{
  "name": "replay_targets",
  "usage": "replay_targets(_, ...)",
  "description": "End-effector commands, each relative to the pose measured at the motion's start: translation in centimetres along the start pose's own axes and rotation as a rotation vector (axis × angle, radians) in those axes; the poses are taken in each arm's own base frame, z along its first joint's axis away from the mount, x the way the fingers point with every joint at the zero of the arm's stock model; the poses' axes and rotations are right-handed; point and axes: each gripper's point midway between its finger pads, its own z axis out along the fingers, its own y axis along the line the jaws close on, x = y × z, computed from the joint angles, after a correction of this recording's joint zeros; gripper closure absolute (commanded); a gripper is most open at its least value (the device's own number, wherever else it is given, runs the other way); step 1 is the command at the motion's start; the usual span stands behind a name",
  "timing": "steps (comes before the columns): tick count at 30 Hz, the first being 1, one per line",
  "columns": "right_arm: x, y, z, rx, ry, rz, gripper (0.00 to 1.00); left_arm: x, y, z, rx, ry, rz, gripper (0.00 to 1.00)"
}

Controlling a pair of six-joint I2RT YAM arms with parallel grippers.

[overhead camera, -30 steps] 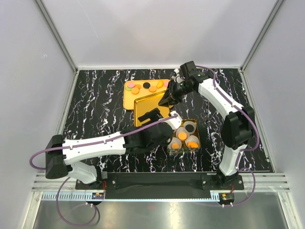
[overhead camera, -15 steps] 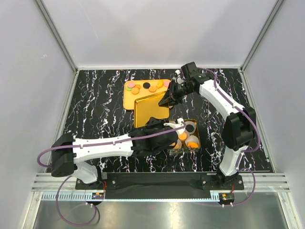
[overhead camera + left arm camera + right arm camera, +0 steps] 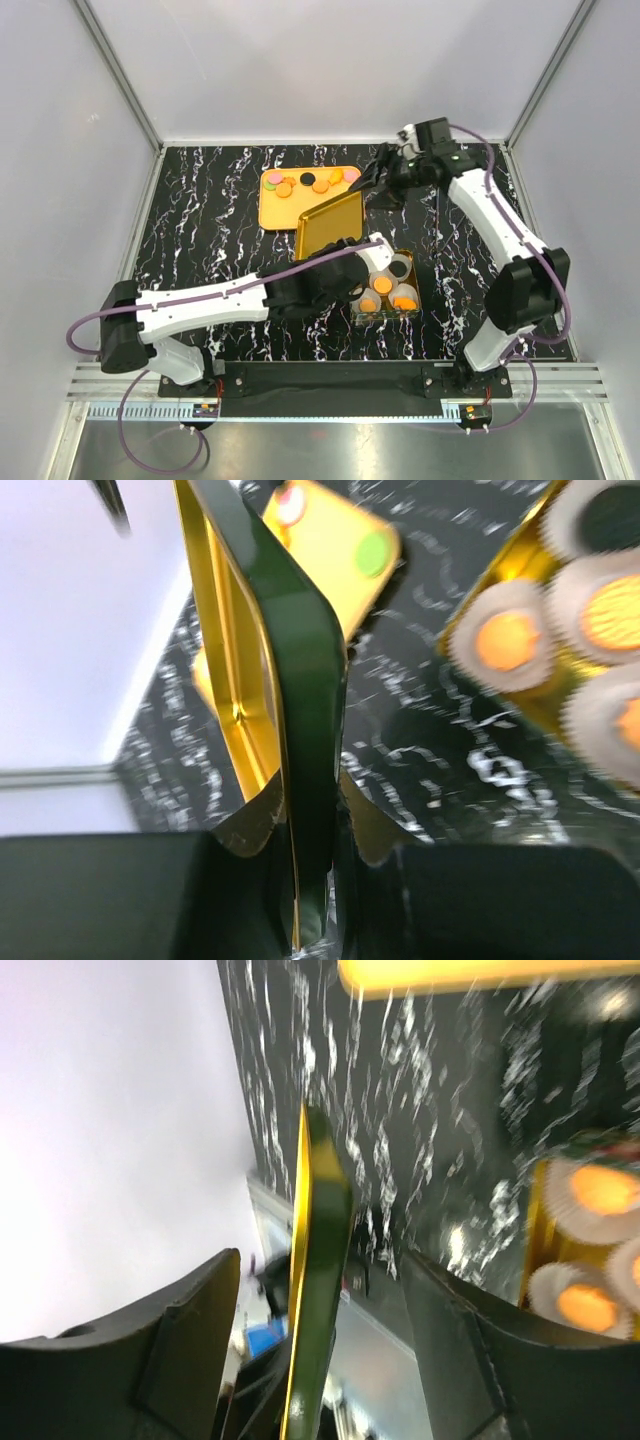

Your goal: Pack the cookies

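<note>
Loose cookies (image 3: pixel 300 182), orange, pink and black, lie on a gold tray (image 3: pixel 272 212) at the back. More orange cookies (image 3: pixel 383 285) sit in white paper cups inside a gold box (image 3: pixel 413 272). A gold lid (image 3: pixel 330 225), dark green outside, stands tilted between tray and box. My left gripper (image 3: pixel 368 247) is shut on its near edge; the left wrist view shows the lid (image 3: pixel 305 680) pinched in that gripper (image 3: pixel 305 825). My right gripper (image 3: pixel 375 180) is open at the far corner; the lid's rim (image 3: pixel 322 1200) passes between its spread fingers (image 3: pixel 200 1310) without touching.
Black marbled tabletop (image 3: pixel 200 230) inside white walls. The left arm (image 3: pixel 220 298) stretches across the middle toward the box. In the left wrist view, filled cups (image 3: pixel 507 640) lie to the right and a green cookie (image 3: pixel 374 552) rests on the tray beyond the lid.
My right gripper has opened, let go of the lid and drawn back to the right. My left gripper has shut on the lid's near edge, and the lid has shifted slightly right.
</note>
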Motion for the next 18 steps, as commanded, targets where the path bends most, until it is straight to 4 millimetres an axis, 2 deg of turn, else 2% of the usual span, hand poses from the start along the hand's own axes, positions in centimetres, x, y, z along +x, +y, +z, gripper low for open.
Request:
replay_targets(1, -4.2, 0.5, -4.6, 0.012, -0.24, -0.038, 0.26, -3.6, 0.1, -1.7, 0.116, -0.106, -0.191, 1.0)
replay_targets(4, -6.2, -0.9, -7.7, 0.088, -0.405, -0.053, 0.24, -5.5, -0.5, -2.4, 0.234, -0.151, -0.339, 1.0)
replay_targets(5, -6.7, -1.1, -9.2, 0.12, -0.482, -0.063, 0.23, -6.6, -1.3, -3.0, 0.328, -0.185, -0.384, 1.0)
replay_targets(6, -6.9, -2.1, -9.8, 0.154, -0.511, -0.065, 0.22, -7.5, -0.2, -3.2, 0.355, -0.225, -0.466, 1.0)
replay_targets(7, -7.5, -2.9, -10.9, 0.201, -0.574, -0.063, 0.2, -7.9, -0.4, -3.4, 0.404, -0.234, -0.564, 1.0)
replay_targets(8, -7.1, -3.4, -11.7, 0.222, -0.603, -0.082, 0.19, -9.7, -0.5, -4.5, 0.505, -0.306, -0.637, 1.0)
replay_targets(10, -6.9, -4.3, -12.4, 0.254, -0.644, -0.101, 0.18, -10.5, 0.5, -4.4, 0.579, -0.327, -0.807, 1.0)
replay_targets(11, -6.6, -4.5, -13.1, 0.268, -0.672, -0.114, 0.17, -11.6, 0.2, -5.3, 0.673, -0.379, -0.856, 1.0)
replay_targets(12, -5.9, -6.1, -12.3, 0.291, -0.652, -0.104, 0.18, -11.9, 0.4, -5.3, 0.707, -0.393, -0.908, 1.0)
replay_targets(13, -5.7, -6.6, -12.1, 0.292, -0.656, -0.104, 0.18, -11.9, 1.1, -4.9, 0.735, -0.381, -1.019, 1.0)
replay_targets(14, -5.3, -7.0, -12.4, 0.297, -0.669, -0.109, 0.18, -11.7, 0.1, -5.1, 0.817, -0.375, -1.05, 1.0)
replay_targets(15, -4.4, -8.9, -11.4, 0.327, -0.64, -0.094, 0.18, -12.8, 1.0, -5.2, 0.845, -0.445, -1.1, 1.0)
replay_targets(16, -4.2, -9.3, -11.2, 0.328, -0.646, -0.096, 0.17, -12.8, 1.4, -5.0, 0.879, -0.438, -1.188, 1.0)
replay_targets(18, -3.0, -11.4, -10.6, 0.357, -0.63, -0.089, 0.17, -13.0, 1.0, -4.6, 0.941, -0.476, -1.246, 1.0)
